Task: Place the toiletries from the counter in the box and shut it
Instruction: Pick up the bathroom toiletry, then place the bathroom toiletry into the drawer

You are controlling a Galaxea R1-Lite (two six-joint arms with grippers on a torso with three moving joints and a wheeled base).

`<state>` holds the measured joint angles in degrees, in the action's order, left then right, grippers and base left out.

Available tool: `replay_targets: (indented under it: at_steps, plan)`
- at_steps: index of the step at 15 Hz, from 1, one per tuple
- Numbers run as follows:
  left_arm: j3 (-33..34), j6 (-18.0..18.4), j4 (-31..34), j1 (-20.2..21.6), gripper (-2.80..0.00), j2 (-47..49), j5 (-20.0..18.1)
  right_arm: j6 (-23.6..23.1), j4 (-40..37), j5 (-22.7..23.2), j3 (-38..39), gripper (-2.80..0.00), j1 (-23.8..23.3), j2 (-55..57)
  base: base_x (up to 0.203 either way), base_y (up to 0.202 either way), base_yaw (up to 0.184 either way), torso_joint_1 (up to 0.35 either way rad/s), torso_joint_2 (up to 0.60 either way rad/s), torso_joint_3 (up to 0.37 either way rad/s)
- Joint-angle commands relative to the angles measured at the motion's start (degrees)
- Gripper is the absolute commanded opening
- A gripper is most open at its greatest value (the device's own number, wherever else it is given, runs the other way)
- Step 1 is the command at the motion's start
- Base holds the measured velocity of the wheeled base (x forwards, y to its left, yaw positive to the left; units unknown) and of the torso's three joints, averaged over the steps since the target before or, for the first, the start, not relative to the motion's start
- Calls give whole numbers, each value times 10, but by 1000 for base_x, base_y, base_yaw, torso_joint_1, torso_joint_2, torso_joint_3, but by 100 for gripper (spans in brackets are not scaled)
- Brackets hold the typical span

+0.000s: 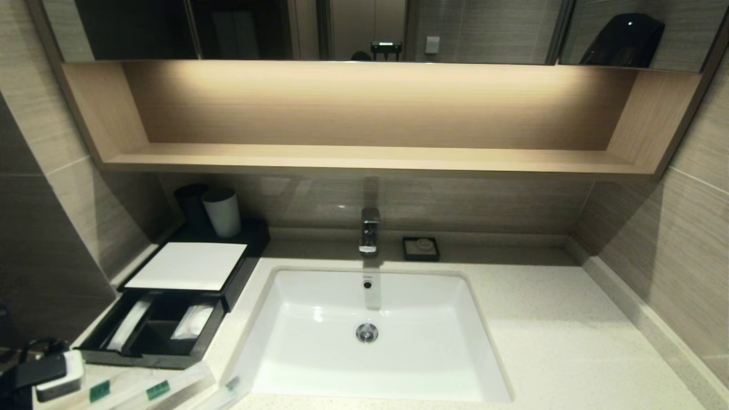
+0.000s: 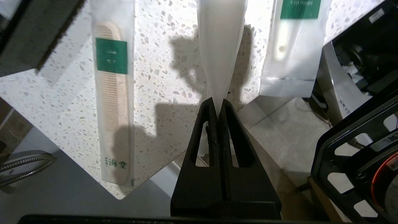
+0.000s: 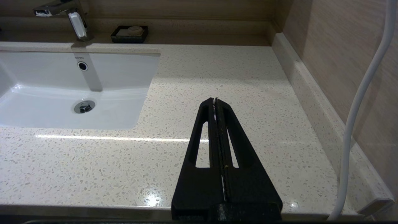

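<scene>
Two slim packets with green square labels lie flat on the pale speckled stone counter (image 2: 161, 77) in the left wrist view: a clear-wrapped comb packet (image 2: 113, 102) and a whitish labelled packet (image 2: 293, 46). Between them, our left gripper (image 2: 219, 104) has its black fingers pinched tight on the tapered end of a third, green-labelled whitish packet (image 2: 220, 46), which appears lifted clear of the stone, though we cannot be sure its far end is off the surface.

We judge these wraps light, thin and floppy, and slick enough to slide out of a pinch; an end grip like this one lets the packet dangle, so a hold nearer the stiff item inside would steady it.

In the head view, the low dark box with a flat white top panel (image 1: 188, 265) sits at the left of the white rectangular sink (image 1: 490, 364), its divided drawer (image 1: 151, 353) pulled out with two whitish packets already inside.

Our right gripper (image 3: 216, 101) is closed on nothing, parked above bare counter right of the sink.
</scene>
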<state>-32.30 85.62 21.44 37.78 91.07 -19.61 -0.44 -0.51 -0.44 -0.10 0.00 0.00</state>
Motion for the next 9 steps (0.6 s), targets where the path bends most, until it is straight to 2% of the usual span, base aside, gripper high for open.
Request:
replay_targets:
  at_steps: [1, 5, 9]
  plan:
    - [-29, -9, 36, 0, -280, -37, -21, 0, 0, 0, 0, -280, 0, 0, 0, 0, 0, 0, 0, 0]
    - [-126, -18, 183, 0, -280, -67, -60, 0, 0, 0, 0, -280, 0, 0, 0, 0, 0, 0, 0, 0]
    - [-237, -53, 274, 1, -280, -62, -75, 0, 0, 0, 0, -280, 0, 0, 0, 0, 0, 0, 0, 0]
